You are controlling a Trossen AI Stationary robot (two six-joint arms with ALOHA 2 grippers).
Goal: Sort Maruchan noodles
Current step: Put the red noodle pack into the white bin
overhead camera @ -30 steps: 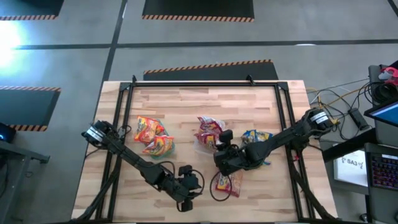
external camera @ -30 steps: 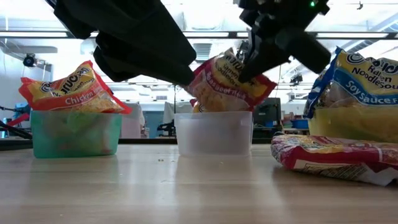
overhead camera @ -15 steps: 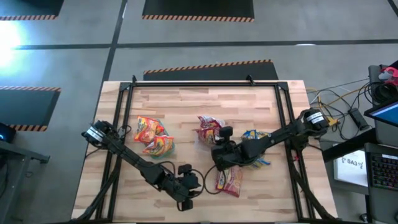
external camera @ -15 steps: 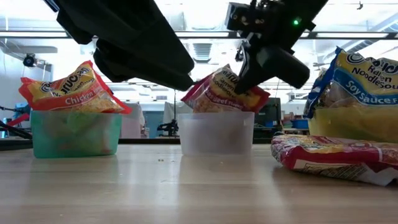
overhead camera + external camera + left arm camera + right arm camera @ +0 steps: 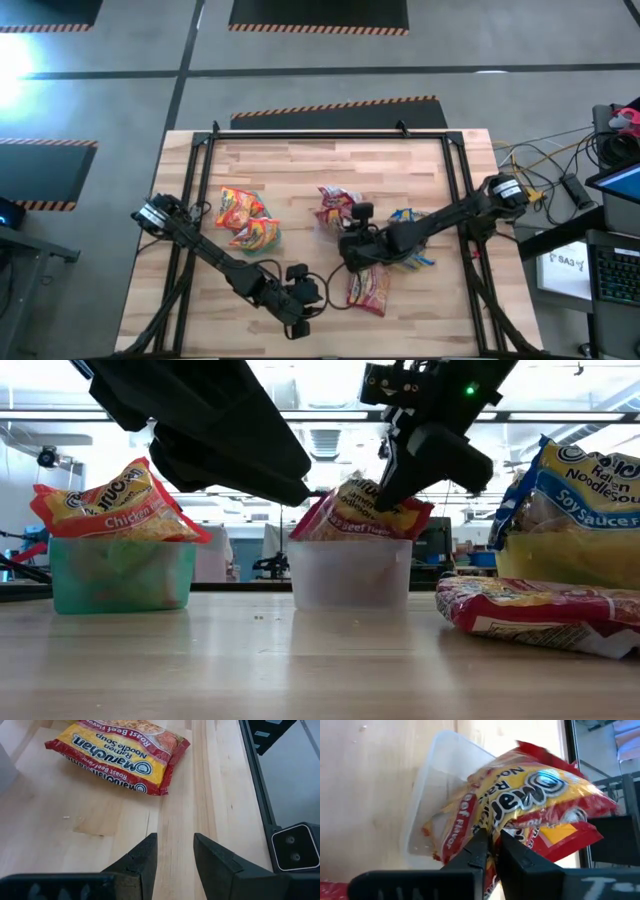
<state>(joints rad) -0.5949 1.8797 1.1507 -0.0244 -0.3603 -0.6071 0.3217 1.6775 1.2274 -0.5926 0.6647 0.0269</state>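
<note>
- Right end effector (image 5: 491, 851) is over the clear bin (image 5: 350, 572) in the middle of the tabletop (image 5: 300, 165), its fingers pinched on the edge of a red-and-yellow Roast Beef packet (image 5: 520, 805) that sits on top of the pile in that bin. The slit between the fingers is thin; my read is a drop-off in progress, with the packet not yet released.
- Left end effector (image 5: 172, 857) hovers low near the front edge of the tabletop, fingers apart and grasping nothing, aimed at bare wood.
- One loose Roast Beef packet (image 5: 120, 755) lies flat on the tabletop just beyond the left end effector and in front of the clear bin. It looks like the last one unsorted.
- Green bin (image 5: 122, 573) on the left carries orange Chicken packets (image 5: 115, 500), heaped above its rim.
- Yellow bin (image 5: 565, 568) on the right has blue Soy Sauce packets (image 5: 590, 470) standing up out of it.
- Progress call: nearly done. All three bins are loaded, one packet is going in, one is left on the wood.
</note>
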